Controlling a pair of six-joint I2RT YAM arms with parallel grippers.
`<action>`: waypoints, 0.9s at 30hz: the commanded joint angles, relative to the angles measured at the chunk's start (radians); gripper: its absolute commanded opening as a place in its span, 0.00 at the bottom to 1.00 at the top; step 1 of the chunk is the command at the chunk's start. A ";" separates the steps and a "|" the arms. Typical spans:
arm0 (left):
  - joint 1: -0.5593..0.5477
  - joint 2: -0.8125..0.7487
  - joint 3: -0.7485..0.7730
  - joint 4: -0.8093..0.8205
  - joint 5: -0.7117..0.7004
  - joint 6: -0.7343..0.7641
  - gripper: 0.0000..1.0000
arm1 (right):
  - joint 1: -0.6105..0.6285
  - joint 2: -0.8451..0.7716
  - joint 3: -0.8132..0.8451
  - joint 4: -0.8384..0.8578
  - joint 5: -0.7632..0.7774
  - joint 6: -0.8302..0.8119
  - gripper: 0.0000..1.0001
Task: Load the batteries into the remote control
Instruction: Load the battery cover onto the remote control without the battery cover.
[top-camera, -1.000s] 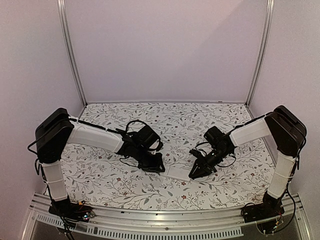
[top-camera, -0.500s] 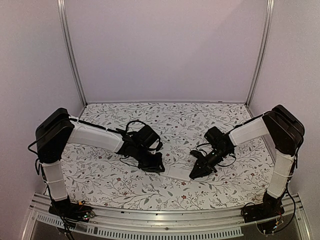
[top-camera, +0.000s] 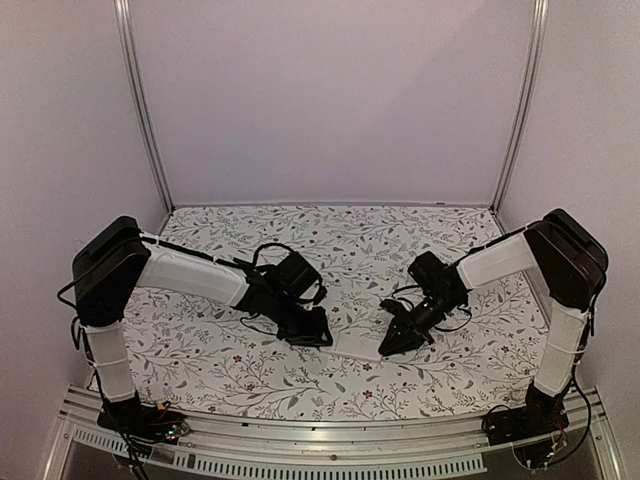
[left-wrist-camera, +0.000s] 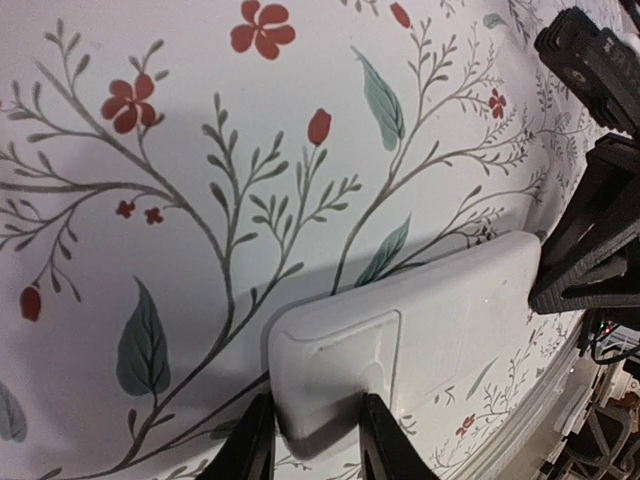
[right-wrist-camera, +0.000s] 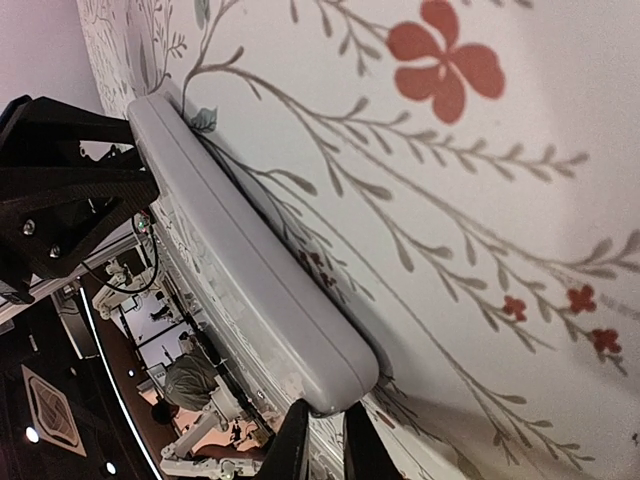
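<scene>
Left gripper (left-wrist-camera: 315, 415) jaws pinch the remote control (left-wrist-camera: 420, 320) end between them; right gripper (right-wrist-camera: 325, 420) grip unclear. Hold it level, then pop the cover (left-wrist-camera: 340, 365).

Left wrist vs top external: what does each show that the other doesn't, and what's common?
Only left wrist: close-up of the remote control, plain back up, with a rectangular cover outline at the end straddled by the jaws of the left gripper. Only top external: the whole left arm and right arm, and the enclosure walls. Both: the remote control lying on the floral table between the left gripper and right gripper; no batteries visible in either.
</scene>
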 joint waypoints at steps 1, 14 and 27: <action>-0.052 0.042 -0.041 -0.042 0.040 0.026 0.31 | -0.012 0.036 0.029 0.077 0.110 -0.006 0.13; 0.010 -0.075 -0.038 -0.136 -0.068 0.071 0.38 | -0.048 -0.017 -0.006 0.020 0.160 -0.035 0.40; 0.003 -0.039 -0.006 -0.056 -0.022 0.072 0.31 | -0.021 -0.008 0.002 0.021 0.112 -0.031 0.26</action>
